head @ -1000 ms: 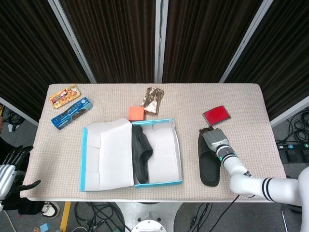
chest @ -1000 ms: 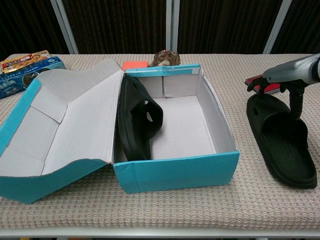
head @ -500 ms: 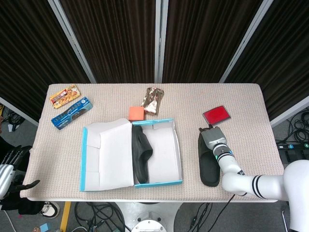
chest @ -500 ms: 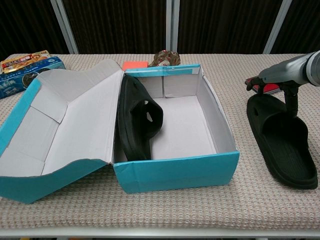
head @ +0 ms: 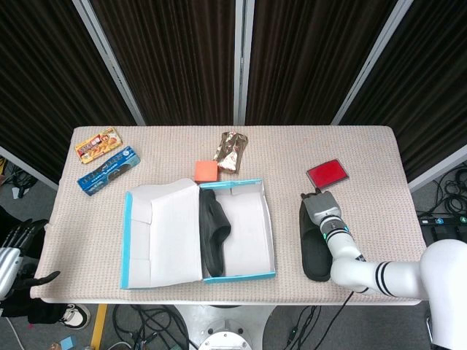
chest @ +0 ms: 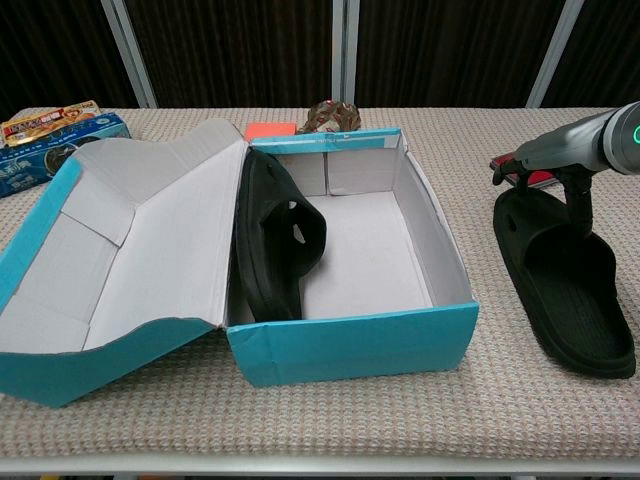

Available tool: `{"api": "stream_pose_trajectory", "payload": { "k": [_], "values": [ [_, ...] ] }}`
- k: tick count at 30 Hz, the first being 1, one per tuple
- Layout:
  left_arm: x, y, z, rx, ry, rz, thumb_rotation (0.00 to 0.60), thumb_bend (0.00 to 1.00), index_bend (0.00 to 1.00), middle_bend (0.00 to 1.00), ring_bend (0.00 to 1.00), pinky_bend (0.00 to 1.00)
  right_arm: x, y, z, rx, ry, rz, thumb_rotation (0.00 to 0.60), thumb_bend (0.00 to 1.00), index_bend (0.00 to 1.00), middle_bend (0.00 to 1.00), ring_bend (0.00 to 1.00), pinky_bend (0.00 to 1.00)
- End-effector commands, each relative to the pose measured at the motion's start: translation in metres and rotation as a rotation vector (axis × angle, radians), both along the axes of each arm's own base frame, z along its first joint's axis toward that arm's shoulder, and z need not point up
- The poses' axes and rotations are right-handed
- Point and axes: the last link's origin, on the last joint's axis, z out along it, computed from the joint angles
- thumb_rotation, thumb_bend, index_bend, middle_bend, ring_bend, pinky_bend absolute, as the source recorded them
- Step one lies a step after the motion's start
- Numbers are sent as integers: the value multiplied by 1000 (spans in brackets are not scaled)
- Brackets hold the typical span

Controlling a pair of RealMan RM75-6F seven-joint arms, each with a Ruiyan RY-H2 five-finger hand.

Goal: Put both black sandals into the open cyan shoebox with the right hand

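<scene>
Head view, at the far left edge beside the counter [head: 379, 157]: the left robot hand [head: 13, 262] hangs with its dark fingers spread and nothing in them, much as it did a second ago. On the counter's left part lie a yellow snack pack [head: 98, 144] and a blue snack pack [head: 108, 169], unmoved. Further right stands the open cyan shoebox [head: 128, 244], its lid folded out to the left. One black sandal [head: 212, 237] stands on its edge inside, leaning against the box's left wall, unchanged. Behind the box sit an orange block [head: 206, 170] and a crinkled foil wrapper [head: 230, 152].

Right of the box, apart from it, the second black sandal [head: 314, 244] lies flat on the counter, sole down, in the same spot as before. The right robot hand [head: 320, 207] is over its far end, by the strap; compared with a second ago the forearm has swung a little closer to the body. In the chest view a dark finger reaches down into the sandal's footbed behind the strap, but whether the hand actually grips the sandal cannot be told. A red card [head: 327, 173] lies just behind the hand.
</scene>
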Motion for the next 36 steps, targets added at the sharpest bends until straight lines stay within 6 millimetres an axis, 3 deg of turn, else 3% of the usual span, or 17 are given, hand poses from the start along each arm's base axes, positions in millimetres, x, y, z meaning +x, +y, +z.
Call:
{"api": "stream_pose_trajectory", "payload": {
  "k": [1,12,20,36],
  "values": [
    [0,0,0,1,0,-1,600,72,85,104,0,83,0,0,-2,5,18,1,600,7,78,201,33,225],
    [0,-1,0,1,-4,-1,600,71,85,104,0,83,1,1,-6,6,50,4,600,18,139,257,47,228],
    [-1,-3,1,2,-4,4,600,71,85,104,0,83,2,0,-8,0,70,15,600,26,252,293,65,230],
    [0,-3,-2,-10,-2,1,600,71,85,103,0,83,-1,0,-3,-68,45,74,600,34,503,478,171,291]
  ]
}}
